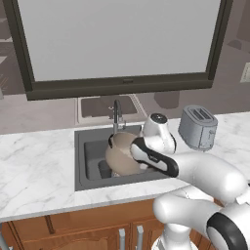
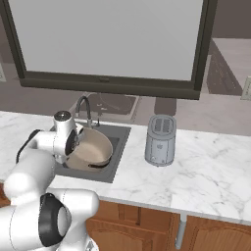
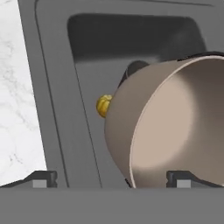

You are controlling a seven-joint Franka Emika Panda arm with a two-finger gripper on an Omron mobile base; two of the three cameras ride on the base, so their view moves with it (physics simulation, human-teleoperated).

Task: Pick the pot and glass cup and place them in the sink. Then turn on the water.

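Resting tilted in the sink [image 1: 87,155], the pot [image 1: 122,157] is seen with its pale interior turned toward 3 o'clock in the right base view. The claw [image 3: 111,178] is held wide open just above the pot, nothing gripped; one fingertip [image 3: 43,178] is seen at 7 o'clock in the hand view, the other at 5 o'clock over the pot's rim. A small yellow object [image 3: 103,105] is seen on the sink floor beside the pot. A toaster [image 1: 197,127] is placed on the marble tabletop [image 1: 34,171] at 3 o'clock of the sink. The faucet [image 1: 116,114] is seen at the sink's back edge.
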